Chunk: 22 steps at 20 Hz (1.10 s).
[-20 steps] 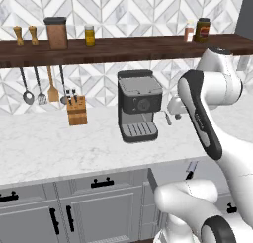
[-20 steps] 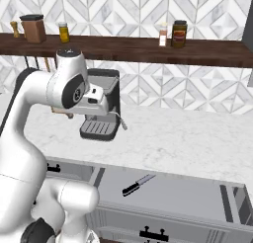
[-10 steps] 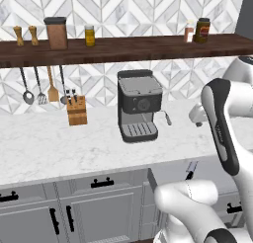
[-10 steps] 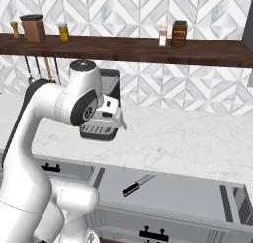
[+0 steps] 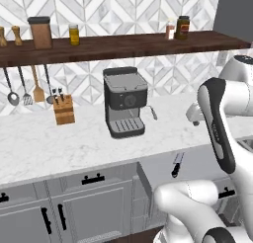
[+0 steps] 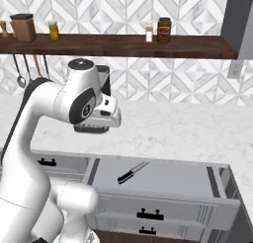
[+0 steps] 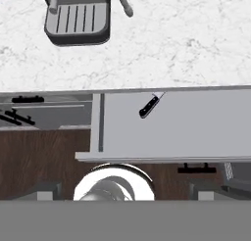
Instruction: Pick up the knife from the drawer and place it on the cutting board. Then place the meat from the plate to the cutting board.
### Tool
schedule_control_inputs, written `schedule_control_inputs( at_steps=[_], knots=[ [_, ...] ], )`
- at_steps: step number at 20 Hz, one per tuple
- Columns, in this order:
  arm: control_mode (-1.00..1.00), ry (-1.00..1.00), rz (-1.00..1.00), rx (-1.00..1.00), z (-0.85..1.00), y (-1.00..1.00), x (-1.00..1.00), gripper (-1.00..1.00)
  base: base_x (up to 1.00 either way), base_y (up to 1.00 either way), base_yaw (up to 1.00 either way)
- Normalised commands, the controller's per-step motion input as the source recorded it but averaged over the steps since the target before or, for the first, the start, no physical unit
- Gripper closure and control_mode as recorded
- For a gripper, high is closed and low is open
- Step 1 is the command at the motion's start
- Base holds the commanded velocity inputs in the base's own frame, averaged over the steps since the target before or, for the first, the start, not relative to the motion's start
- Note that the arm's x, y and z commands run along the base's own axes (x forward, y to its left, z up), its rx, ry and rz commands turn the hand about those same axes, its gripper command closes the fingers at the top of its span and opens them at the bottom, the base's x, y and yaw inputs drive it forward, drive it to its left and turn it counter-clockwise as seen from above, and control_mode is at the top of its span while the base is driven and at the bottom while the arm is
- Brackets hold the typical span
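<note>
The knife (image 6: 132,172) is seen lying flat in the open drawer (image 6: 168,180), near its left end, on a diagonal axis. The black handle is directed toward the drawer front, the blade toward the counter (image 6: 173,133). The gripper is spread wide and holds nothing.

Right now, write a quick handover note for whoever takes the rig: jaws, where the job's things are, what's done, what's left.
Jaws: open, holding nothing, up above the open drawer.
Knife: lies loose in the open drawer, handle toward the robot's left.
Coffee machine stands on the counter behind the drawer.
Cutting board, plate, meat: can't place them from these views.
Done: drawer is open.
Left: grasp knife, put it on the board, then move the meat from plate to board.
</note>
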Motion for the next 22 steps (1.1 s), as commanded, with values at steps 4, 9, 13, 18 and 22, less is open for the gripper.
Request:
schedule_control_inputs(
  at_steps=[4, 9, 13, 18, 22],
  knots=[
    [1.0, 0.0, 0.0, 0.0, 0.0, 0.0, 0.0, -1.0, -0.51, 0.1, -0.36],
    [1.0, 0.0, 0.0, 0.0, 0.0, 0.0, 0.0, -1.0, -0.32, 0.29, -0.36],
    [1.0, 0.0, 0.0, 0.0, 0.0, 0.0, 0.0, -1.0, -0.35, 0.39, -0.35],
    [1.0, 0.0, 0.0, 0.0, 0.0, 0.0, 0.0, -1.0, -0.21, 0.46, -0.25],
    [1.0, 0.0, 0.0, 0.0, 0.0, 0.0, 0.0, -1.0, -0.07, 0.71, -0.16]
  ],
)
